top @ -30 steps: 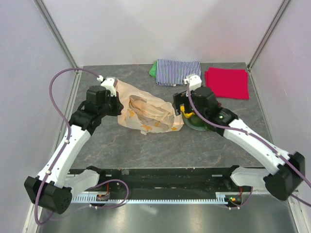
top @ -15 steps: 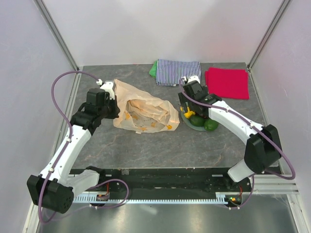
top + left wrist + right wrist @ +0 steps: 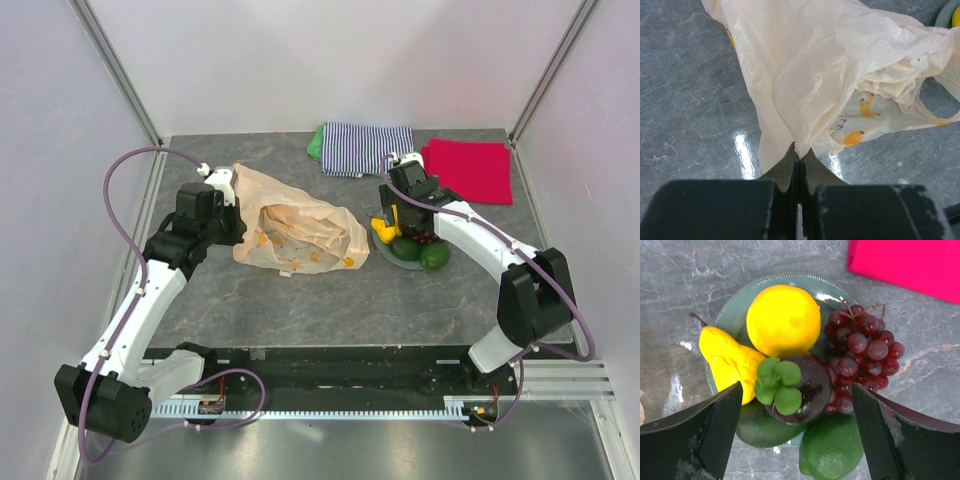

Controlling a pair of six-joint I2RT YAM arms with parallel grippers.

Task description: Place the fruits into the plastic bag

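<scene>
The thin, crinkly cream-peach plastic bag [image 3: 830, 65] printed with yellow bananas is pinched at its left edge by the left gripper [image 3: 799, 161], jaws closed on the film. The round yellow lemon [image 3: 783, 320], yellow pear [image 3: 727, 360], purple grape bunch [image 3: 860, 350], green lime [image 3: 830, 447] and dark green avocado [image 3: 757, 430] crowd a round grey-green plate [image 3: 737, 307]. They lie directly beneath the right gripper [image 3: 796, 390], whose jaws are spread wide and hold nothing.

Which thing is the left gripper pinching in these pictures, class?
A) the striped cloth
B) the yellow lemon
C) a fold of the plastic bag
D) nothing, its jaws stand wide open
C: in the left wrist view the left gripper has its jaws closed together on a bunched fold of the plastic bag, which spreads out from the fingertips.
</scene>
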